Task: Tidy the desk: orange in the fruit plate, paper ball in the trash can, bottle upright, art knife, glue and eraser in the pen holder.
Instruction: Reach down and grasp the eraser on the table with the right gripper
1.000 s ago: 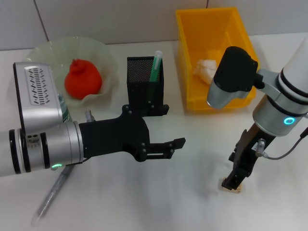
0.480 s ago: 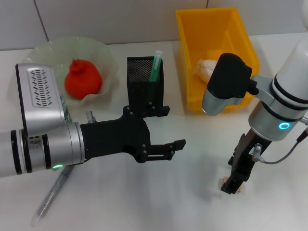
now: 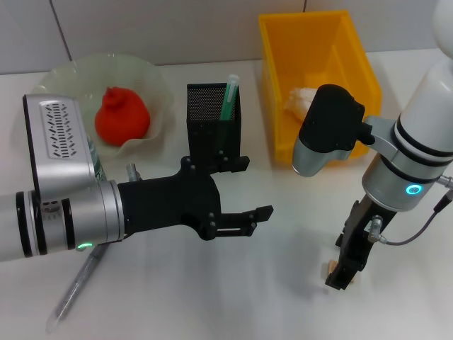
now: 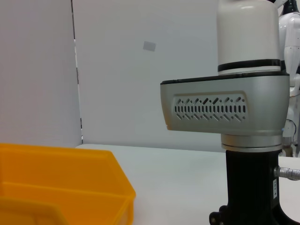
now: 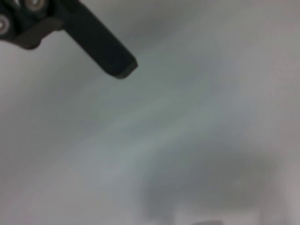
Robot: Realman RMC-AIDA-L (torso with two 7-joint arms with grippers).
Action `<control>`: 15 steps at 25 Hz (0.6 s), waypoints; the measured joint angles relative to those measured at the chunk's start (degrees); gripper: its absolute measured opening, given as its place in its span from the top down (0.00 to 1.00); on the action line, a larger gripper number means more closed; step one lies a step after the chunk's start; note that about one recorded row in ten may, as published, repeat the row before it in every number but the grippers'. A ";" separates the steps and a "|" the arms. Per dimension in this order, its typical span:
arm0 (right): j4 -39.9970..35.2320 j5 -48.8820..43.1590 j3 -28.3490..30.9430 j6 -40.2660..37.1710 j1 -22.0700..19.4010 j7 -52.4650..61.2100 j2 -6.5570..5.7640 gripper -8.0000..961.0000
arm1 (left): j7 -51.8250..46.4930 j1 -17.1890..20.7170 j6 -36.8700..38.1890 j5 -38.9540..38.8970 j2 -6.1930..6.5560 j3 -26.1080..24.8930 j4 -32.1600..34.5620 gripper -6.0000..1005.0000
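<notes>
One eraser (image 3: 334,269) at right hand (image 3: 341,275)

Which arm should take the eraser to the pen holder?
Right. The right gripper is already down on the eraser; the left gripper hovers mid-desk, nearer the pen holder.

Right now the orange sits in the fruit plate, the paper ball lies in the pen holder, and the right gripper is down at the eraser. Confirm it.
One detail is wrong. The head view shows the paper ball in the yellow trash can, not the pen holder. The orange is in the fruit plate, and the right gripper is at the eraser.
</notes>
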 joint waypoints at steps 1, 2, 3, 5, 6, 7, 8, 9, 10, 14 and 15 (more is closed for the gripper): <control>0.00 0.00 0.00 0.01 0.06 0.22 0.00 0.23 | 0.00 0.00 0.00 0.00 0.00 0.00 0.00 0.16; -0.01 0.00 0.00 0.02 0.19 0.45 0.00 0.23 | 0.00 0.00 0.00 0.00 0.00 0.00 0.00 0.16; -0.01 0.00 0.00 0.02 0.19 0.45 0.00 0.23 | 0.00 0.00 0.00 0.00 0.00 0.00 -0.03 0.16; -0.01 0.00 -0.02 0.02 0.25 0.69 0.00 0.23 | 0.00 0.00 0.00 0.00 0.00 0.00 -0.09 0.16; -0.02 0.00 -0.03 0.02 0.30 0.79 0.00 0.23 | 0.01 0.00 0.00 0.00 0.00 0.00 -0.19 0.16; -0.02 0.00 -0.06 0.02 0.34 0.86 0.00 0.23 | 0.04 0.00 0.00 -0.01 0.00 0.00 -0.30 0.16; -0.03 0.00 -0.08 0.01 0.38 0.88 0.00 0.24 | 0.05 0.00 0.00 0.00 0.00 0.00 -0.36 0.16; -0.03 0.00 -0.08 0.00 0.42 0.90 0.00 0.24 | 0.08 0.00 0.00 0.00 0.00 0.00 -0.44 0.16; -0.03 0.00 -0.08 -0.05 0.48 0.92 0.00 0.24 | 0.09 0.00 0.00 0.00 0.00 0.00 -0.45 0.16; -0.03 0.00 -0.08 -0.31 0.61 1.02 0.00 0.24 | 0.09 0.00 0.02 -0.01 0.00 0.00 -0.45 0.16; -0.03 0.00 -0.08 -0.34 0.61 1.06 0.00 0.25 | 0.10 0.00 0.04 -0.01 0.00 0.00 -0.45 0.16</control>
